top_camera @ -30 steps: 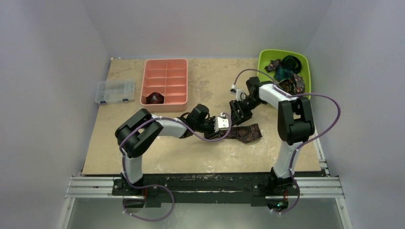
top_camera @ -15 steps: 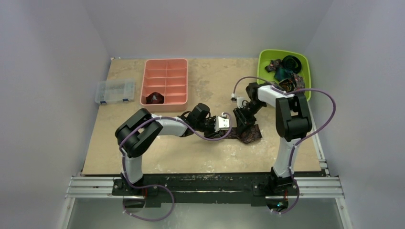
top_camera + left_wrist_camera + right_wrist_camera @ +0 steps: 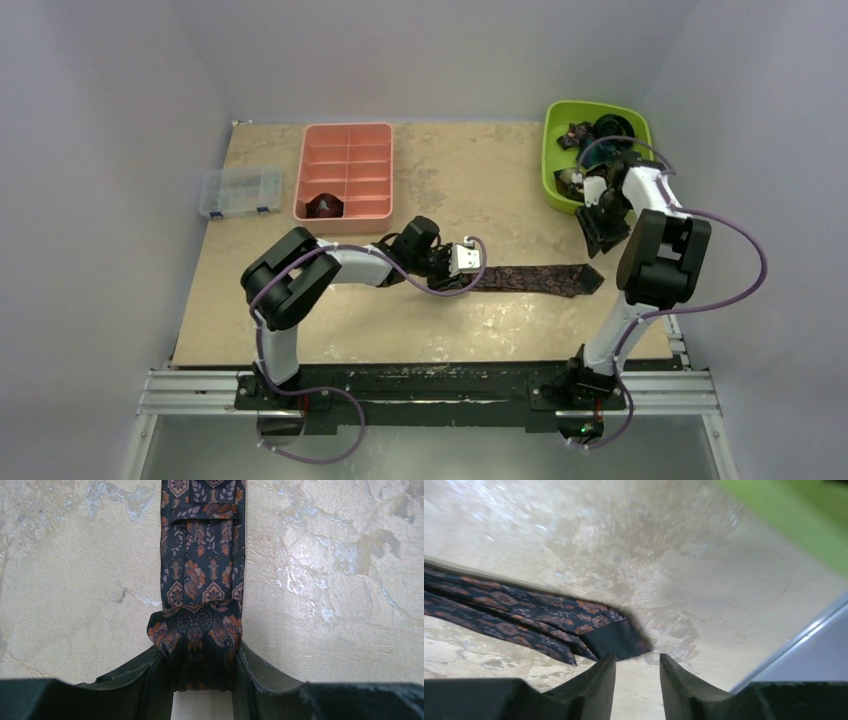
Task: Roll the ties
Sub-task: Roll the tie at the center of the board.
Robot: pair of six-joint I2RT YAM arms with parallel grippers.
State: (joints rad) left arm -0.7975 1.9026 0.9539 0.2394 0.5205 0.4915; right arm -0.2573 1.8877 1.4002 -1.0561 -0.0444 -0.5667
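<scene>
The left fingers [image 3: 159, 669] are clamping the folded-over end of the dark patterned tie [image 3: 540, 278], which is lying stretched flat across the desk [image 3: 440, 330] toward the right. The right fingers [image 3: 600, 679] are hanging parted and empty just short of its pointed tip, beside the green bin [image 3: 553, 160].

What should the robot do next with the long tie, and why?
Probably the left fingers should roll the folded end one turn along the tie. They pinch only a small folded start, while the rest lies flat and straight on the table. The right fingers are open above the wide tip, holding nothing, so the rolling seems left to the other arm.
</scene>
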